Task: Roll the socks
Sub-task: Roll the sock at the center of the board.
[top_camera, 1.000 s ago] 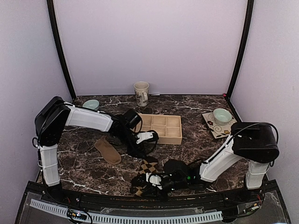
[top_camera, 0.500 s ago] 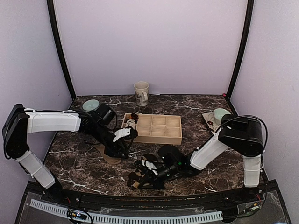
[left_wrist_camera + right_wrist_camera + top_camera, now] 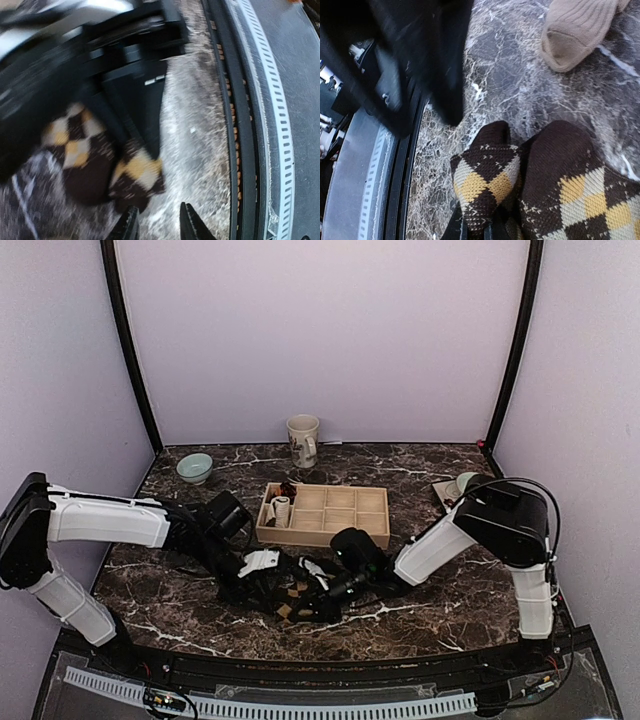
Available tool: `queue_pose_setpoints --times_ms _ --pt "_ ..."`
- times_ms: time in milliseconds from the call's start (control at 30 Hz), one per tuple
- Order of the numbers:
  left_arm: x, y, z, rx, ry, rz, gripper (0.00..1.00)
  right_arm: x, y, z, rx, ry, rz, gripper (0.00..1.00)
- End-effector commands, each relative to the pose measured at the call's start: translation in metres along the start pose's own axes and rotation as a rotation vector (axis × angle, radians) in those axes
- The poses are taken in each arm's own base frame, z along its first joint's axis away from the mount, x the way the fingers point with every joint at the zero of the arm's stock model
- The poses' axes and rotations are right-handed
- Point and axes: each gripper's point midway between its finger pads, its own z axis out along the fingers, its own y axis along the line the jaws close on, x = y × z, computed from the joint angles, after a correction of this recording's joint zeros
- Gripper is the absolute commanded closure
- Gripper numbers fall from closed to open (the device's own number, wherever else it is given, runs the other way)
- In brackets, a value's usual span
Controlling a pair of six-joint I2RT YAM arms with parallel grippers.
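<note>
Now our right claw (image 3: 475,231) pinches a fold of the argyle sock (image 3: 560,185), its arm stretched low across the table (image 3: 420,605). Our left claw (image 3: 157,226) stands slightly parted, gripping nothing, just beside that sock. The tan sock (image 3: 580,30) lies beyond the right claw, cut off by the edge; the left wrist view is blurred.

Left wrist view was motion-blurred: black mass (image 3: 75,55) at upper left unreadable, left gripper (image 3: 157,226) clipped by the bottom edge, tips only. Right wrist view: right gripper (image 3: 475,231) barely in frame, mostly covered by a fold of the dark brown argyle-check fabric sock (image 3: 560,185), which ran off the bottom and right edges. Plain tan fabric sock (image 3: 577,27) was cut at the top edge. Top view: argyle mostly buried under both grippers; pale green ceramic bowl (image 3: 466,481) was half hidden behind the right arm (image 3: 440,540).
</note>
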Motion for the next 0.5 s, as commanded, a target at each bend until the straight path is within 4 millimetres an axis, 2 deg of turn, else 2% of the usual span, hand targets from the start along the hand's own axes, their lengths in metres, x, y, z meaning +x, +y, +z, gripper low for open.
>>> queue_pose_setpoints --times_ms 0,67,200,333,400,467 --pt "-0.006 -0.012 0.021 0.000 0.033 0.074 0.64 0.134 -0.044 -0.023 0.226 0.277 0.401 1.00" --pt "-0.002 -0.010 0.030 -0.037 0.066 0.121 0.58 0.136 -0.042 -0.024 0.226 0.278 0.407 1.00" --pt "-0.003 0.001 0.041 -0.109 0.100 0.161 0.55 0.135 -0.038 -0.021 0.215 0.278 0.405 1.00" --pt "-0.007 0.005 0.045 -0.161 0.098 0.210 0.54 0.138 -0.031 -0.014 0.195 0.288 0.406 1.00" --pt "-0.004 0.001 0.051 -0.167 0.119 0.244 0.55 0.138 -0.028 -0.011 0.175 0.278 0.419 1.00" --pt "-0.002 0.006 0.054 -0.222 0.138 0.274 0.56 0.138 -0.025 -0.009 0.155 0.275 0.422 1.00"
